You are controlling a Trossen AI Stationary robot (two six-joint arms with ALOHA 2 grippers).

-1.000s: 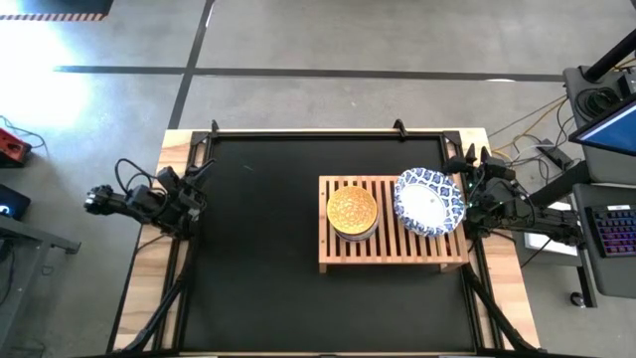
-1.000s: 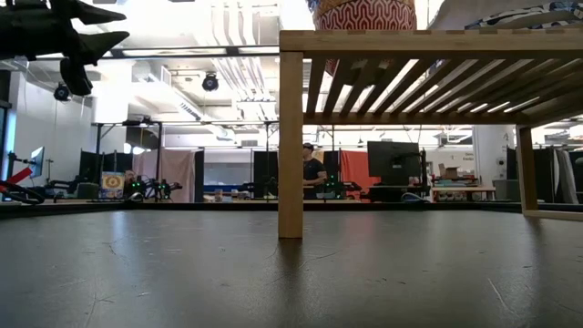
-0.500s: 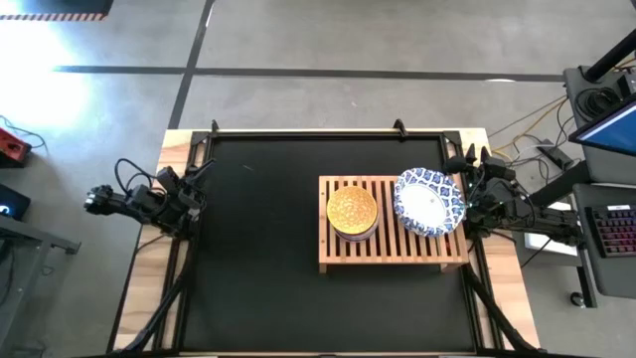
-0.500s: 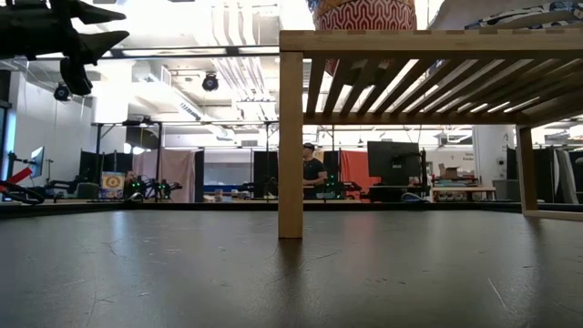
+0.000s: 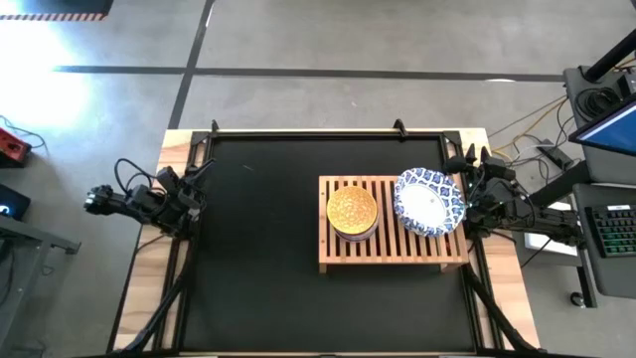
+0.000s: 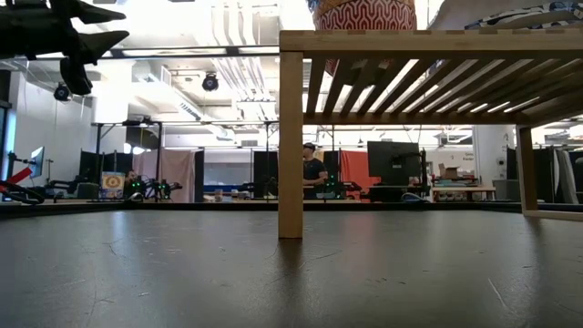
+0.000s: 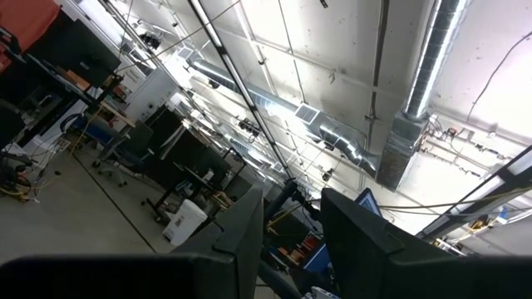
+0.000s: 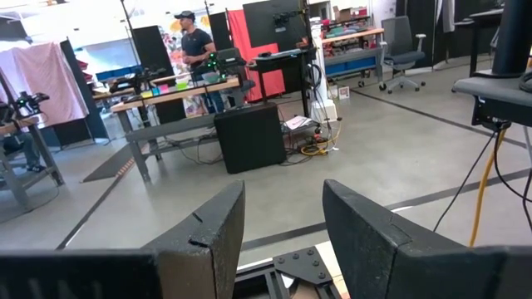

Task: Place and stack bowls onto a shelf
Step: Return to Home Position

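Shelf (image 5: pixel 393 237) sits right of centre in the overhead frame, on the black table mat (image 5: pixel 258 249), long side running left to right. Two stacks rest on its slats. Small bowls (image 5: pixel 353 212) stand on the left half, with a yellow patterned inside uppermost. From table height, a red patterned bowl (image 6: pixel 364 14) sits at the base of that stack, directly on the slats at the top edge of the frame. Wide white bowls with blue rims (image 5: pixel 429 202) take the right half, overhanging the shelf's upper right corner; the number in the pile cannot be told from above. The two stacks are close but apart. Left arm (image 5: pixel 149 204) is folded at the mat's left edge, mid-frame, well away from the shelf. Left gripper (image 7: pixel 291 208) has its fingers spread and nothing between them, and its camera looks up at ceiling ducts. Right arm (image 5: pixel 517 214) is folded at the mat's right edge, just beside the wide bowls. Right gripper (image 8: pixel 283 199) is likewise spread and empty, looking across the room. A person (image 8: pixel 195 33) stands by benches far behind the table.
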